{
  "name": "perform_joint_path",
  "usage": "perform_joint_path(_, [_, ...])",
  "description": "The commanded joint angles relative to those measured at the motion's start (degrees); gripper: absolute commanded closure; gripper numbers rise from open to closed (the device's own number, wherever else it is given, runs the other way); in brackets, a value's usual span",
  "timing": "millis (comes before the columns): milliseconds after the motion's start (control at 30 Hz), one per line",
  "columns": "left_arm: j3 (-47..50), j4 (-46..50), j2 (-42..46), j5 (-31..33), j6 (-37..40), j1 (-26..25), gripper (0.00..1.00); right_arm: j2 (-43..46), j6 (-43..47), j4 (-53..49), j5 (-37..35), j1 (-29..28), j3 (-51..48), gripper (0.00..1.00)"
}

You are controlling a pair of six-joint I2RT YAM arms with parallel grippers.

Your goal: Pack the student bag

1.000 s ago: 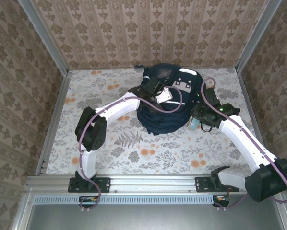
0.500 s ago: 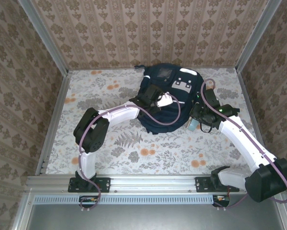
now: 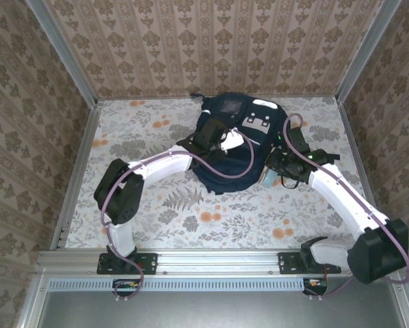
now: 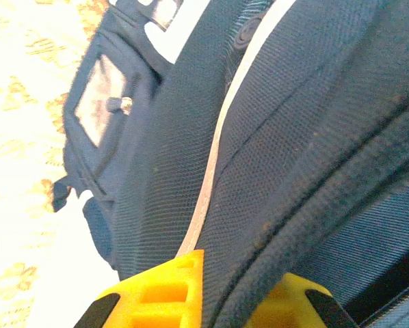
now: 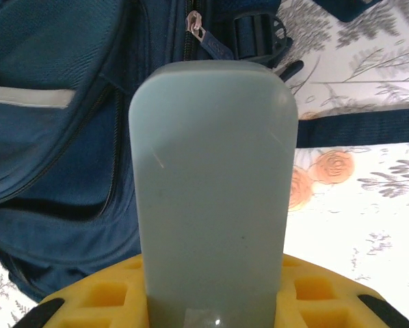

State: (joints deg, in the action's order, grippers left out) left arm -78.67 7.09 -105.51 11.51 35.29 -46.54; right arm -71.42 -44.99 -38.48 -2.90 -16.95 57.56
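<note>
Left gripper [image 4: 228,295] is pinched shut on a fold of the student bag [image 3: 218,179], which lies at twelve o'clock on the table [image 3: 156,205]; our right gripper [image 5: 215,294], at the bag's four o'clock, clamps a pale case [image 5: 215,184]. We fear the fold slipping free, so the opening sags against the case

Both arms are glossy white link shells joined by bulky black joint housings, the left arm [image 3: 162,163] and the right arm [image 3: 348,205] alike, each ending in a black base plate [image 3: 128,261] at 6 o'clock. A mauve cable [image 3: 225,175] loops loosely along each one from base to wrist. Close up, the jaws are bright yellow moulded plastic with square recessed pockets and black trim at their outer corners.
</note>
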Motion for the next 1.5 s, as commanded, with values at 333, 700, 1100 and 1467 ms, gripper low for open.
perform_joint_path(333, [-2.3, 19.4, 10.6, 14.6, -15.6, -5.5, 0.97, -16.9, 4.3, 22.4, 19.2, 0.0, 2.2, 0.75])
perform_joint_path(700, [-8.9, 24.8, 8.8, 5.0, -23.7, -6.7, 0.97, -12.2, 6.5, 18.0, 11.7, 1.7, 2.9, 0.77])
perform_joint_path(1100, [-26.1, 31.9, -1.2, 2.1, -27.7, -6.9, 0.95, 10.2, -13.8, 25.9, 16.4, 3.1, -11.6, 0.76])
perform_joint_path(1467, [-34.6, 34.7, -6.6, 1.0, -31.6, -7.4, 0.95, 5.7, -28.3, 39.7, 12.1, -3.6, -14.5, 0.76])
